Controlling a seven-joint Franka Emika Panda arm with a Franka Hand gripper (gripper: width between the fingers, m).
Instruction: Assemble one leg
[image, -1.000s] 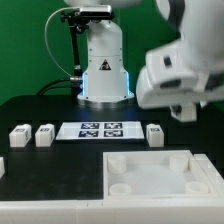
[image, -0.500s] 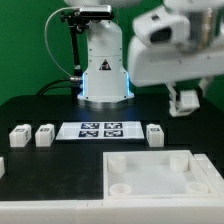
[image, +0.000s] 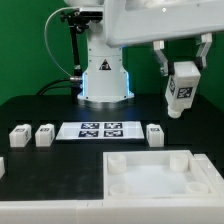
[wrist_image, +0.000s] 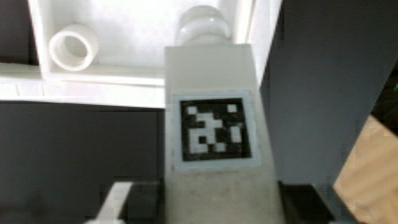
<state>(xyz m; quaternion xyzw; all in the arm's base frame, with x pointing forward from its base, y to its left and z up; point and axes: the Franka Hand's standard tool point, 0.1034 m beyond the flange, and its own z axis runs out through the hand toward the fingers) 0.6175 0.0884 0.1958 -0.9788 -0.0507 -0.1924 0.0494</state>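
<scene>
My gripper (image: 181, 72) is high above the table at the exterior view's right, shut on a white leg (image: 181, 90) with a black-and-white tag on its face. In the wrist view the held leg (wrist_image: 217, 120) fills the middle, tag facing the camera, its round tip toward the white tray piece (wrist_image: 107, 30). Three more legs lie on the black table: two at the exterior view's left (image: 19, 134) (image: 45, 134) and one right of the tags (image: 155, 133). The large white tray-like piece (image: 155, 186) with raised corner sockets lies at the front right.
The marker board (image: 100, 130) lies flat in the middle of the table. The robot's white base (image: 104, 70) stands behind it. A part of another white piece shows at the left edge (image: 2, 165). A round socket (wrist_image: 71, 48) of the tray shows in the wrist view.
The arm has risen and swung toward the camera, carrying the leg up; the gripper and held leg now show clearly at the upper right.
</scene>
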